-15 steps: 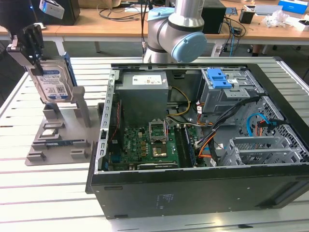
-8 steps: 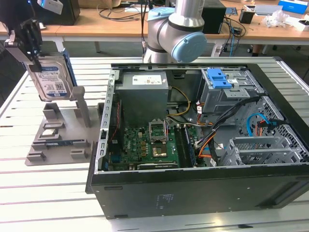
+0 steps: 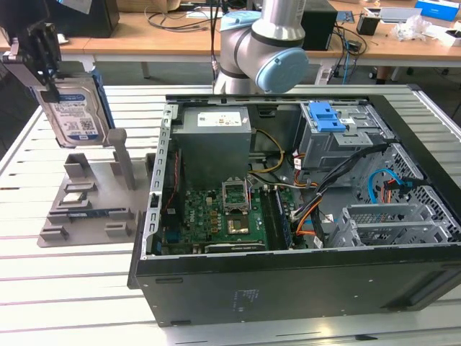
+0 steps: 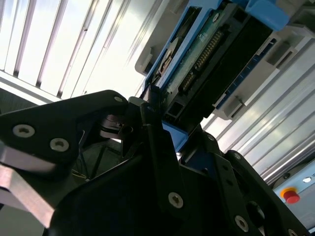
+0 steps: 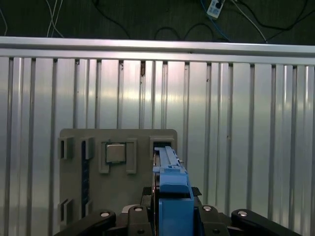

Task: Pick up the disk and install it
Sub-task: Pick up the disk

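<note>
Nearest the exterior camera is the black side wall of the open computer case (image 3: pixel 288 288), which lies on its side on the slatted metal bench (image 3: pixel 43 288) and takes up the middle and the exterior view's right. Inside it, a green motherboard (image 3: pixel 216 216) sits toward the near left, the grey power-supply box (image 3: pixel 215 137) at the far left, and a metal drive cage (image 3: pixel 346 140) at the far right with a blue latch piece (image 3: pixel 325 115) on top; orange and black cables run between them. Left of the case, on the bench, rests a grey fixture tray (image 3: pixel 79 216) with an upright post (image 3: pixel 122 155). Above the tray's far end, at the exterior view's far left, the gripper (image 3: pixel 47 72) holds the disk (image 3: pixel 75 115) upright with its label facing the camera, well apart from the drive cage. The jaws are clamped on the disk's upper end. In the second wrist view the gripper (image 4: pixel 170 123) bears black fingers (image 4: pixel 152 147) pressed against the blue-railed end of the disk (image 4: pixel 206 54), whose circuit board shows. In the first wrist view the disk (image 5: pixel 172 191) appears edge-on between the jaws, over the tray (image 5: pixel 74 137), beside a square chip (image 5: pixel 115 153) seated in a pocket. Behind the case rises the robot arm (image 3: pixel 266 50).
</note>
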Available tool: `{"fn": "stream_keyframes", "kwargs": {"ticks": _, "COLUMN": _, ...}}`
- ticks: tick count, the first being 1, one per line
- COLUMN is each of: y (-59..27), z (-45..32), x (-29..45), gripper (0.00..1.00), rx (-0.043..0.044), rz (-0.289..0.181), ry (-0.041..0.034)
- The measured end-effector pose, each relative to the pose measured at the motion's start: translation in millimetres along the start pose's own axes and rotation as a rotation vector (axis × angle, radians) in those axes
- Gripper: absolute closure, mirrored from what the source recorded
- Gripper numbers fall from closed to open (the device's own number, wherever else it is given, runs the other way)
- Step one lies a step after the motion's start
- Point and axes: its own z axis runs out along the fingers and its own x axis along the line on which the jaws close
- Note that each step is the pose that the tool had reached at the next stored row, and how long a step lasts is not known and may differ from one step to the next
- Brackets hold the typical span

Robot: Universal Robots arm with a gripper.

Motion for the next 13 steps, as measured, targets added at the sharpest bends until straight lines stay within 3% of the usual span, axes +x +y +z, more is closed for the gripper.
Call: {"fn": "stream_keyframes", "kwargs": {"ticks": 13, "y": 0.3, "z": -12.4, "x": 0.1, "gripper": 0.64, "rx": -0.0001, "rz": 0.0, "ry": 0.0001}}
